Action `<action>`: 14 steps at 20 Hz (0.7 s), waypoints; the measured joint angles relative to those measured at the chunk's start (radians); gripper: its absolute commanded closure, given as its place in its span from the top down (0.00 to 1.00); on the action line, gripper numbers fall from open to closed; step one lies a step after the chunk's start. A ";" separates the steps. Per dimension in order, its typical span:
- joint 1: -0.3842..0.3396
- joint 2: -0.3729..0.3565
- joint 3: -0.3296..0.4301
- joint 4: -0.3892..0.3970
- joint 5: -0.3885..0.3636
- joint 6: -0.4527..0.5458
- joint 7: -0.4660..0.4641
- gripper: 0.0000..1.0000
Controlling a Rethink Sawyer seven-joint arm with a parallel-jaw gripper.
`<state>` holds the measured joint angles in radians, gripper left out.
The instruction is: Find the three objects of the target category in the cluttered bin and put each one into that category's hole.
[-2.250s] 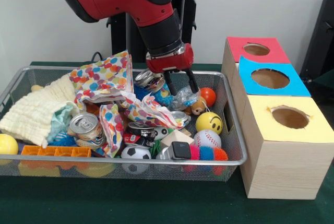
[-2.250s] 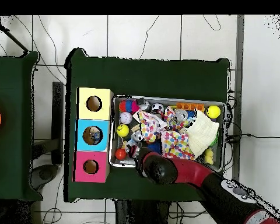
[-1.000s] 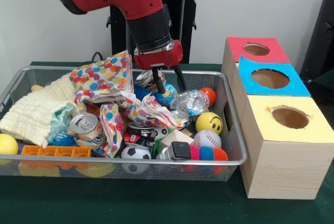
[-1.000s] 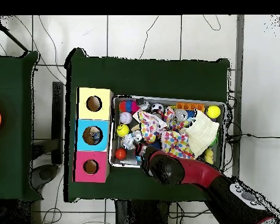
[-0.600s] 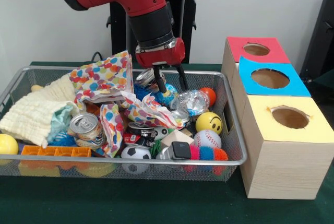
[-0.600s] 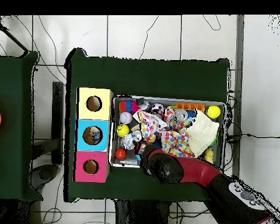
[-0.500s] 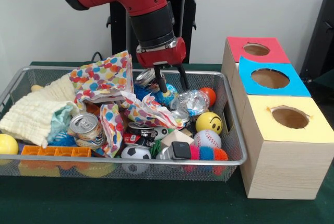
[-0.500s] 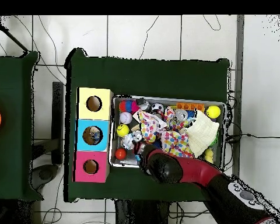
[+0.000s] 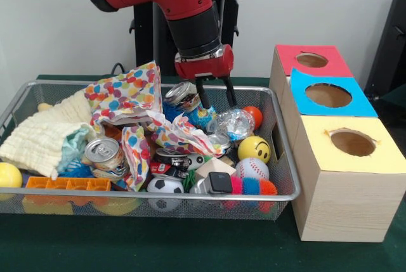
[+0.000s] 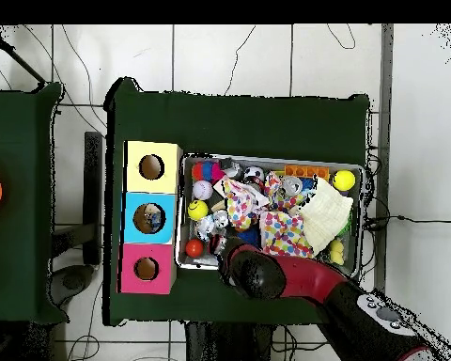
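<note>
Gripper (image 9: pixel 217 103): fingers spread, empty, poised over bin (image 9: pixel 287 177) far side, betw. can (image 9: pixel 183 96) & foil wad (image 9: pixel 235 123). Prob. lining up grab. Target categ. unclear; boxes (image 9: pixel 336 177) w/ holes beside bin, for drop-off.

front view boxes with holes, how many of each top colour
red-topped box: 1
blue-topped box: 1
yellow-topped box: 1
total: 3
</note>
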<state>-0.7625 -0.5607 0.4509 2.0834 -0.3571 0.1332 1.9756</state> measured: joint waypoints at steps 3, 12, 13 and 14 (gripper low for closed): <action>0.010 0.000 -0.018 0.001 0.019 0.000 0.000 1.00; 0.019 -0.004 -0.087 0.039 0.112 -0.044 0.000 1.00; 0.020 -0.005 -0.091 0.045 0.120 -0.051 0.000 1.00; 0.021 -0.006 -0.098 0.055 0.134 -0.064 0.000 1.00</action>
<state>-0.7414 -0.5665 0.3527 2.1386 -0.2231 0.0693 1.9756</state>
